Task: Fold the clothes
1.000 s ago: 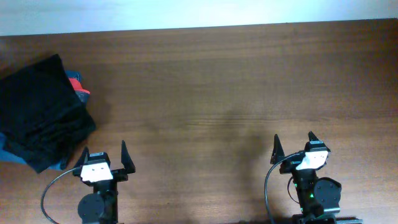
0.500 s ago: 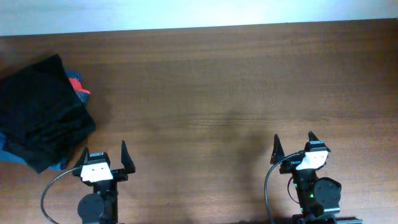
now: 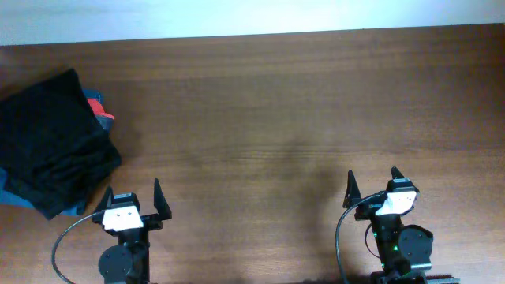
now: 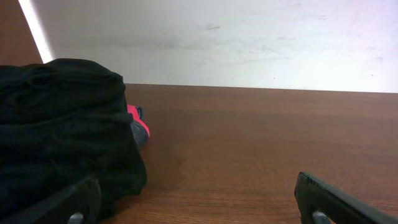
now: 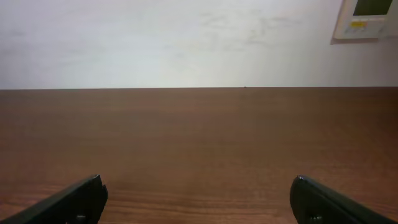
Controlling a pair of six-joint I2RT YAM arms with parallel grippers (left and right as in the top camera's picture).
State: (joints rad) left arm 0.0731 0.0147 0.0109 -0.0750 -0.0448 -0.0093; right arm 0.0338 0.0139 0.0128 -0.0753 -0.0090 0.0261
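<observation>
**No change since 1 s ago: both arms parked, black pile at far left**

Nothing has moved vs. the earlier overhead frames. Arms, pile and cables all sit where they were.

The left gripper (image 3: 132,191) sits at the near edge of the table (image 3: 276,102), jaws spread wide and released, w/ nothing between them. Its wrist view shows the same: left gripper (image 4: 196,186) fingers at the far corners of the frame, bare wood between. The right gripper (image 3: 372,175) is also at the near edge, well apart from the left, jaws wide and empty. The right wrist view confirms it, w/ only table between the right gripper (image 5: 197,183) fingers.

The clothes (image 3: 51,142) lie as a rumpled black heap at the table's left edge, just beyond and to the left of the left gripper, not touching it. In the left wrist view the clothes (image 4: 59,124) fill the left side. No collar or logo can be made out.

A red item (image 3: 96,106) pokes out from under the heap on its right side, also seen by the left wrist cam (image 4: 140,124). A blue edge (image 3: 8,196) shows below the heap at the frame's left border.

A white wall panel (image 5: 367,18) hangs at top right in the right wrist view.
</observation>
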